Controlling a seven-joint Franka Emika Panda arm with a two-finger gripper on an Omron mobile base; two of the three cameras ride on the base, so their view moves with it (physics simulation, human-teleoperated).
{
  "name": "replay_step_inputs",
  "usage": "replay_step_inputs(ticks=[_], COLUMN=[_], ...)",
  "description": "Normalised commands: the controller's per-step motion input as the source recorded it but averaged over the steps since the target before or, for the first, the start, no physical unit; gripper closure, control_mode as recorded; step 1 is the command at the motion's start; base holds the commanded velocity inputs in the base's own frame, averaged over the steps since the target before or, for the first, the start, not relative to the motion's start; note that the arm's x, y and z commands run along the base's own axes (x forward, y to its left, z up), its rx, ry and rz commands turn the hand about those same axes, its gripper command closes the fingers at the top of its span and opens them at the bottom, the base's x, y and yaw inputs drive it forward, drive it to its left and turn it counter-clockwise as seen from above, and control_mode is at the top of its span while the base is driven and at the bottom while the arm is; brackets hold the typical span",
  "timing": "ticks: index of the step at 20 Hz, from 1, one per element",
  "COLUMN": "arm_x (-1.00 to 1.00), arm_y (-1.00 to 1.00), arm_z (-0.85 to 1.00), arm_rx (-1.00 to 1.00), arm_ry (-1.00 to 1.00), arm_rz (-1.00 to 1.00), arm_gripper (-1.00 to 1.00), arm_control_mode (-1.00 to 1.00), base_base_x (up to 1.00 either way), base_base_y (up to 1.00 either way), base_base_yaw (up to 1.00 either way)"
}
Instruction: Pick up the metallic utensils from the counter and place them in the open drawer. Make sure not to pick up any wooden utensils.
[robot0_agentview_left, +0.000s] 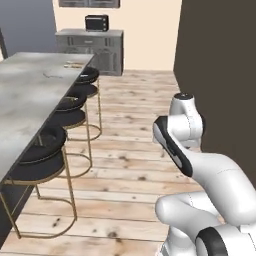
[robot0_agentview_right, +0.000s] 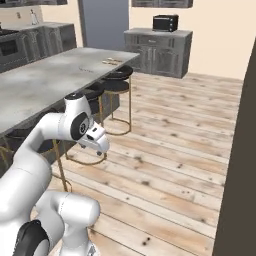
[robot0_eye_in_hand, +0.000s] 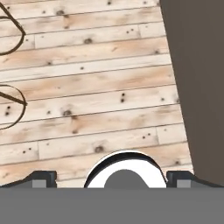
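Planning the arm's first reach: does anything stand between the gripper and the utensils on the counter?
Yes. The gripper, jaws wide and holding nothing, points down at the wooden floor. A row of black bar stools lines the counter edge on the robot's side; the utensils lie at its far end.

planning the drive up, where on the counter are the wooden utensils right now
The wooden utensils lie at the far end of the counter, near its stool-side edge, above the last black stool; in the right base view they sit at.
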Motion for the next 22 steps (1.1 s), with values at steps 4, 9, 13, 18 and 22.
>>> replay_step_inputs(ticks=[4, 9, 13, 18, 22], arm_x=[0.0, 0.0, 0.0, 0.0, 0.0], arm_y=[0.0, 0.0, 0.0, 0.0, 0.0], arm_z=[0.0, 0.0, 0.0, 0.0, 0.0], arm_rx=[0.0, 0.0, 0.0, 0.0, 0.0], arm_ry=[0.0, 0.0, 0.0, 0.0, 0.0], arm_rz=[0.0, 0.0, 0.0, 0.0, 0.0], arm_gripper=[-1.0, -1.0, -1.0, -1.0, -1.0], arm_control_mode=[1.0, 1.0, 1.0, 1.0, 1.0], base_base_x=[1.0, 1.0, 1.0, 0.95, 0.85], base_base_y=[-0.94, -0.87, -0.94, -0.98, -0.96], base_base_yaw=[0.37, 0.42, 0.42, 0.43, 0.51])
